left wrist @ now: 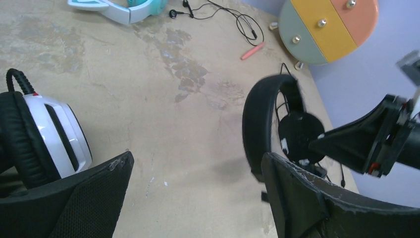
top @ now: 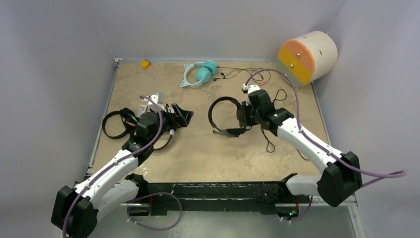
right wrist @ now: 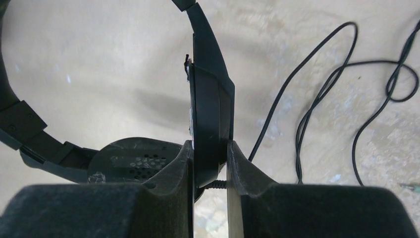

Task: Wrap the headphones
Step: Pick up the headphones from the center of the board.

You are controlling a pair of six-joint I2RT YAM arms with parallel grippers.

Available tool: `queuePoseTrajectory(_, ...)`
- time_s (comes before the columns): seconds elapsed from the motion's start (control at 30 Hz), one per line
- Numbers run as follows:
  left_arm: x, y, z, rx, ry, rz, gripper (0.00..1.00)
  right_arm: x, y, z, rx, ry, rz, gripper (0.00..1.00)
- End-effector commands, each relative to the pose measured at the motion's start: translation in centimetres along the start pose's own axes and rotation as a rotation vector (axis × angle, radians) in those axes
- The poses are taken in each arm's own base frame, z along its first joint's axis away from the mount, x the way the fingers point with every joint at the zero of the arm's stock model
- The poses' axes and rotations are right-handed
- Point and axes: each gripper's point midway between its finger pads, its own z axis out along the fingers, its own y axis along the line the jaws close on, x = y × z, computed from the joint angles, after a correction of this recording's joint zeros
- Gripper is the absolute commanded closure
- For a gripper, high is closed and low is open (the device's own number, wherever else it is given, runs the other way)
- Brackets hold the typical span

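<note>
The all-black headphones [top: 222, 115] hang tilted above the table's middle. My right gripper [top: 243, 116] is shut on one of their ear cups [right wrist: 210, 109]. In the right wrist view the gripper [right wrist: 210, 145] pinches that cup edge-on, the other cup [right wrist: 133, 158] lies to the left, and the thin black cable [right wrist: 317, 114] loops over the table to the right. My left gripper [left wrist: 196, 156] is open over bare table, with the white-and-black headphones [left wrist: 54, 134] at its left and the black headphones [left wrist: 260, 114] just beyond its right finger. Teal cat-ear headphones [top: 200, 73] lie at the back.
A round drawer unit [top: 307, 55] with orange and yellow fronts sits at the back right corner. Black earbuds [top: 220, 75] and a pink stick [left wrist: 252, 50] lie near it. A small yellow object [top: 144, 63] is at the back left. Another dark headset [top: 115, 124] lies left of my left arm.
</note>
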Motion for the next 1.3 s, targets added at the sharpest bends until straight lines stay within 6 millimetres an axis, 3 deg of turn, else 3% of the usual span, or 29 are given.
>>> queuePoseTrajectory(0.0,-0.5,-2.6,-0.9,0.097,0.043,0.001,0.0,3.2,2.0,-1.5,-0.135,0.026,-0.152,0.93)
queuePoseTrajectory(0.13,2.2,-5.7,-1.7,0.255,0.223,0.021,0.08,5.4,2.6,-2.1,-0.171,0.02,-0.209,0.93)
queuePoseTrajectory(0.33,5.8,-7.8,-2.5,0.238,0.405,0.026,0.08,5.7,2.4,-2.5,-0.157,-0.016,-0.24,0.93)
queuePoseTrajectory(0.5,6.8,-6.3,-1.2,-0.003,0.464,0.18,0.18,5.3,3.7,-2.8,-0.2,-0.034,-0.267,0.93)
queuePoseTrajectory(0.6,7.2,-5.3,-0.6,-0.142,0.462,0.291,0.19,5.0,4.4,-3.1,-0.213,-0.039,-0.281,0.93)
queuePoseTrajectory(0.8,7.6,-4.1,0.8,-0.312,0.47,0.401,0.21,4.5,5.1,-3.6,-0.22,-0.061,-0.297,0.92)
queuePoseTrajectory(1.0,7.9,-4.2,1.6,-0.43,0.455,0.497,0.29,4.6,5.1,-3.4,-0.181,-0.041,-0.313,0.91)
queuePoseTrajectory(1.17,9.2,-4.2,1.6,-0.491,0.486,0.544,0.44,4.4,5.6,-3.4,-0.183,-0.055,-0.32,0.91)
queuePoseTrajectory(1.27,10.1,-4.0,1.6,-0.507,0.515,0.563,0.61,4.4,5.7,-3.4,-0.186,-0.065,-0.32,0.91)
